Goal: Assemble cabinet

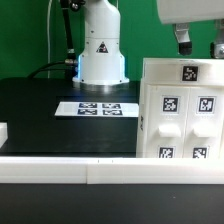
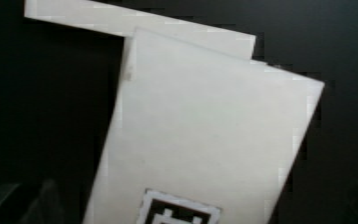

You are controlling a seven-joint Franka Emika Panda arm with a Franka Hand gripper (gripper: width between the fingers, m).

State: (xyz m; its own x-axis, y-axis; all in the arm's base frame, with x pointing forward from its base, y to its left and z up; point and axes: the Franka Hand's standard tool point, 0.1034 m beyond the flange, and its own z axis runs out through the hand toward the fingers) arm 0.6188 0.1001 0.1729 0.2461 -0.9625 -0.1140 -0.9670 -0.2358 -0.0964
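Gripper hovers directly above cabinet, fingers apart, holding nothing. Cabinet stands upright on black table, just below jaws, slightly off-centre. In wrist view, cabinet's long axis runs tilted across jaw line.

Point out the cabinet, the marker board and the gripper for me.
cabinet (image 1: 176, 112): exterior view, tagged front face.
marker board (image 1: 98, 108): exterior view, flat top with tags.
gripper (image 1: 200, 42): exterior view, gap between the fingertips above the cabinet.
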